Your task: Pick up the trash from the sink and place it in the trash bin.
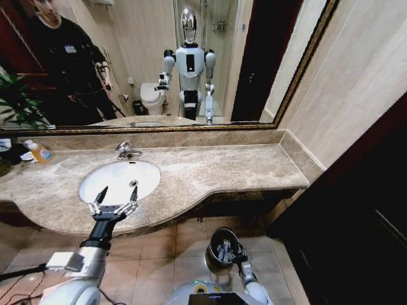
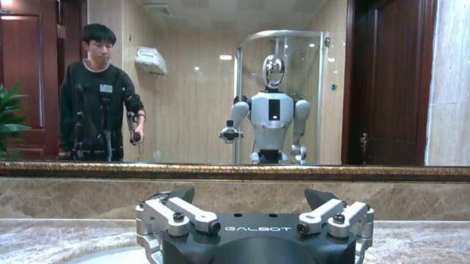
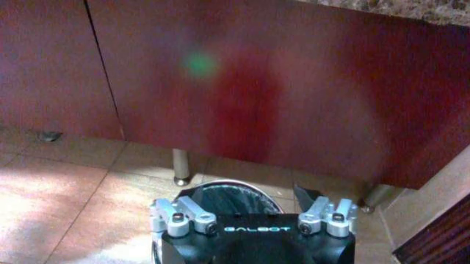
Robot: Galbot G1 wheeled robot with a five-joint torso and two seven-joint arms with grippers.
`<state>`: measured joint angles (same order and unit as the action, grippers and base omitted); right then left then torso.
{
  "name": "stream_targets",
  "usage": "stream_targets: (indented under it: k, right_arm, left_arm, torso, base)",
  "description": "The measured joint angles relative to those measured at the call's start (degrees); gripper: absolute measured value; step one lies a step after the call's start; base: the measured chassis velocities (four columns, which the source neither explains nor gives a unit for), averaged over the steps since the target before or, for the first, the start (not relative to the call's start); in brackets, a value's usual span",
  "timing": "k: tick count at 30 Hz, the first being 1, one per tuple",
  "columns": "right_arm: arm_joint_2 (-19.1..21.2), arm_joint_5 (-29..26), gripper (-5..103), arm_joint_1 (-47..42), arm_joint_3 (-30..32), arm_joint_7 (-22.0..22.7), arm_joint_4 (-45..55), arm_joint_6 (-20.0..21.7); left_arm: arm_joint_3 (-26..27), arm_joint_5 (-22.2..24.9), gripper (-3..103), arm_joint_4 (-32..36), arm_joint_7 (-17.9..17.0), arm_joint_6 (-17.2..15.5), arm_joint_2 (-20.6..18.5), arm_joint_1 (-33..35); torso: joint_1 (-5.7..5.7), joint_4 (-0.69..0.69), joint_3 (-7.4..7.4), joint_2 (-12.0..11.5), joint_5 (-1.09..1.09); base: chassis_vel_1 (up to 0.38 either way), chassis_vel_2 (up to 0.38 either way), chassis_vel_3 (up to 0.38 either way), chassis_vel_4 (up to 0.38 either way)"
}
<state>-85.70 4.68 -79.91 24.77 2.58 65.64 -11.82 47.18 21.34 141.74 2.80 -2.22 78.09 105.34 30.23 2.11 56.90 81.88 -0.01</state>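
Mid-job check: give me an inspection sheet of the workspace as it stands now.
Surface: beige marble counter, bare to the right of the sink.
Job's things: white sink with chrome tap, no trash seen in it; black trash bin on the floor tiles with litter inside.
Clutter: bottle of orange liquid at the counter's far left.
Grippers: left claw open over the sink's near rim; right claw open, low above the bin.
Cables: black cable beside the left arm.
Surroundings: mirror, dark red cabinet front.
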Motion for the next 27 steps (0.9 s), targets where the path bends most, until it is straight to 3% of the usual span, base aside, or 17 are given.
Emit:
stream_targets:
  k: [4, 18, 27]
  right_arm:
    - [-0.7, -0.3, 98, 0.0, -0.1, 0.1, 0.1, 0.1]
    - [-0.9, -1.8, 100, -0.5, -0.3, 0.8, 1.5, 0.3]
    - [1.1, -6.6, 100, -2.7, 0.0, -2.1, 7.3, 2.0]
  left_arm:
    - [0.0, 0.0, 100, 0.0, 0.0, 0.0, 0.0, 0.0]
    - [0.0, 0.0, 100, 0.0, 0.0, 0.0, 0.0, 0.0]
    - [0.0, 0.0, 100, 0.0, 0.0, 0.0, 0.0, 0.0]
  torso:
    - [0.0, 0.0, 0.0, 0.0, 0.01]
    - [0.0, 0.0, 0.0, 0.0, 0.01]
    - [0.0, 0.0, 0.0, 0.0, 0.01]
  base:
    - [0.0, 0.0, 0.0, 0.0]
    - [0.0, 0.0, 0.0, 0.0]
    - [0.0, 0.0, 0.0, 0.0]
